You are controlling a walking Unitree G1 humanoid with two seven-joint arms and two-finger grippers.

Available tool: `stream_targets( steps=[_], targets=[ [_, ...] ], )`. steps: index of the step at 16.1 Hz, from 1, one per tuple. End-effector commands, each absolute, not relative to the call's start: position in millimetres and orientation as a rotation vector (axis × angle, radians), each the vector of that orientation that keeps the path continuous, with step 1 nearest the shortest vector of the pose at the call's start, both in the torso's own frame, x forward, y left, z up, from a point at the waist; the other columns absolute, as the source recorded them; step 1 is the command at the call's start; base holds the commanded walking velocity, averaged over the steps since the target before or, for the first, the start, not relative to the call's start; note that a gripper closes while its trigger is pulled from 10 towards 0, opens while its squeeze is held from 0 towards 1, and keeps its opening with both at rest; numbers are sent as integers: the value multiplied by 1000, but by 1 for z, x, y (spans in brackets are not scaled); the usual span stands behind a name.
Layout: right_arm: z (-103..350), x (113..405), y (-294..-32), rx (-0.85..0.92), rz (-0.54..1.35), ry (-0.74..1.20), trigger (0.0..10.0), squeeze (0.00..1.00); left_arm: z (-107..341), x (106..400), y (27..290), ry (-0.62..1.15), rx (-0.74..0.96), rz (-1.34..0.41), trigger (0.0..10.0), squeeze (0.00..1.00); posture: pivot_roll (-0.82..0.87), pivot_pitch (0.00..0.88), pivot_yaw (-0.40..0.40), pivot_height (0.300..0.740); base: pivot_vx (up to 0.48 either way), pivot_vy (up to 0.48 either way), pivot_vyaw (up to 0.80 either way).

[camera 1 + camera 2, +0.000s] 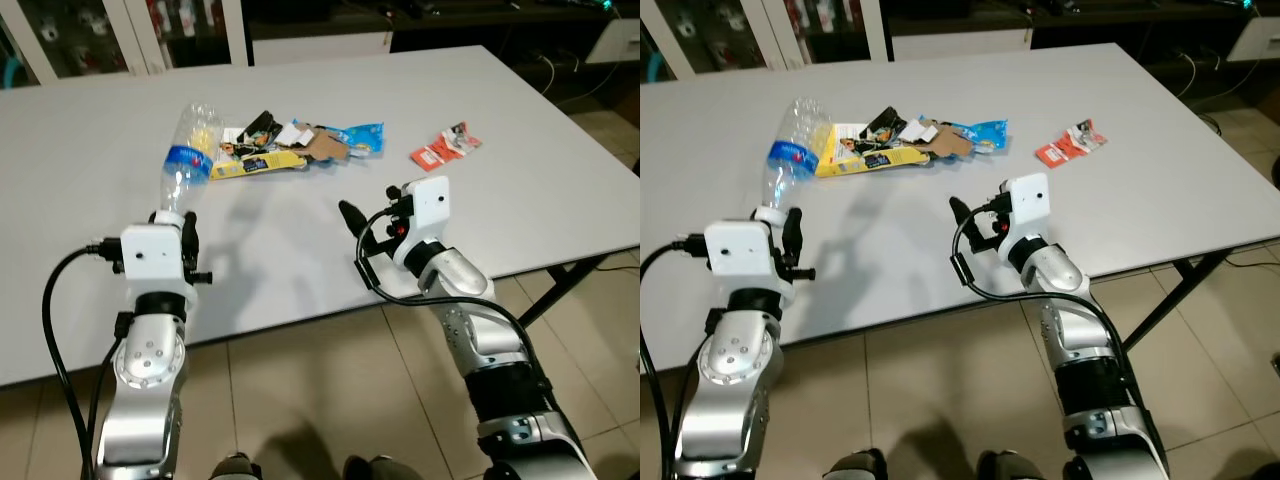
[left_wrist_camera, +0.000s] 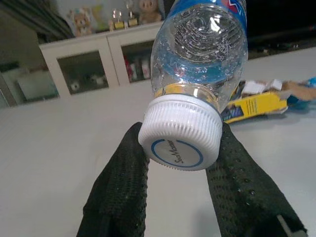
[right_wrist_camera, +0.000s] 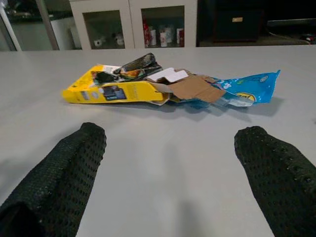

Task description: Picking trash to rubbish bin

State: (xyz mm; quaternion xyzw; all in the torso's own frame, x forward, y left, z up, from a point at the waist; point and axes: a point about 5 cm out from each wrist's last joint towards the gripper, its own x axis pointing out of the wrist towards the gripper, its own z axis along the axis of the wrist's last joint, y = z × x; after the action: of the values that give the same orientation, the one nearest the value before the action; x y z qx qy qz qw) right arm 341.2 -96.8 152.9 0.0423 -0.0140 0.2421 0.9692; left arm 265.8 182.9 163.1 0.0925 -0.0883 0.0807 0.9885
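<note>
Plastic bottle (image 1: 190, 150) was clamped by its cap in my left gripper (image 2: 180, 163) above the table (image 1: 520, 180), right gripper (image 3: 173, 168) spread facing the wrappers (image 3: 163, 86), nothing binned yet.

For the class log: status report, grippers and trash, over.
Left gripper shut on plastic bottle at its cap. Right gripper open, facing wrapper pile. Red wrapper apart on table. Nothing blocking.

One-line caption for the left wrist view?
Left gripper clamps a clear plastic bottle at its white cap above the table.
</note>
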Motion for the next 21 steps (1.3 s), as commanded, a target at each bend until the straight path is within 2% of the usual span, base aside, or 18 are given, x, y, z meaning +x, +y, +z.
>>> stream_targets(
  steps=[1,4,8,16,21],
  targets=[
    [155,343,-92,99,492,-40,10000,0,160,266,190,-147,192,172,10000,0,51,76,6,740,0,0,0],
    [152,344,-88,100,494,-45,10000,0,161,268,192,-151,190,192,10000,0,53,72,1,740,0,0,0],
    [155,347,-83,115,486,-61,10000,0,159,271,194,-139,189,227,10000,0,46,75,0,740,0,0,738],
    [158,347,-73,124,481,-88,10000,0,163,282,199,-142,153,240,10000,0,30,91,13,740,0,0,0],
    [155,341,-70,102,507,-89,10000,0,160,283,197,-130,129,247,10000,0,20,100,2,740,0,-259,0]
  ],
)
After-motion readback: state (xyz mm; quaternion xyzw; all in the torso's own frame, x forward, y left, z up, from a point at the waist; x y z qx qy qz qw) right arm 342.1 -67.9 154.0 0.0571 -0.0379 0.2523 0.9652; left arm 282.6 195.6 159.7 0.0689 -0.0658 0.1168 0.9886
